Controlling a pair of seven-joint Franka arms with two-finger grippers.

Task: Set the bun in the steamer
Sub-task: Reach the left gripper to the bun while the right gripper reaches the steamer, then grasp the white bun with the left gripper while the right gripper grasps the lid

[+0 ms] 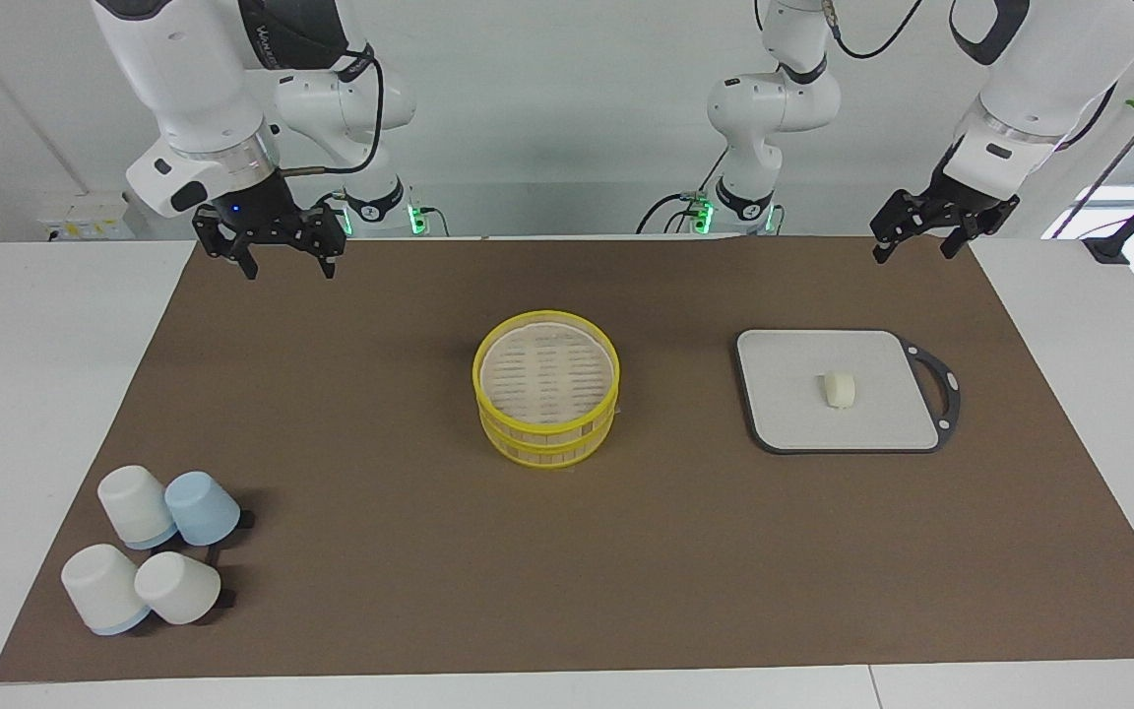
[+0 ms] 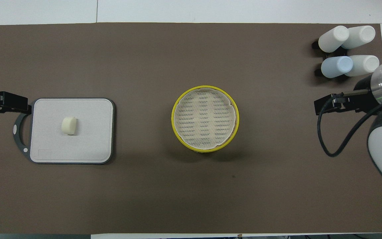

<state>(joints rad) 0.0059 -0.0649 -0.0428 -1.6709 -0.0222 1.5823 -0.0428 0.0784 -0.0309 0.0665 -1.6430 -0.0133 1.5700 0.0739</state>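
Pre-grasp: bun (image 1: 839,388) sits untouched on board (image 1: 784,394); left end effector (image 1: 916,239) & right end effector (image 1: 286,261) both wide, empty; next, left must descend onto bun, then carry to steamer (image 1: 546,386).

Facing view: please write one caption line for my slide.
Bun lies on grey board, steamer mid-table, both open claws raised, holding nothing.
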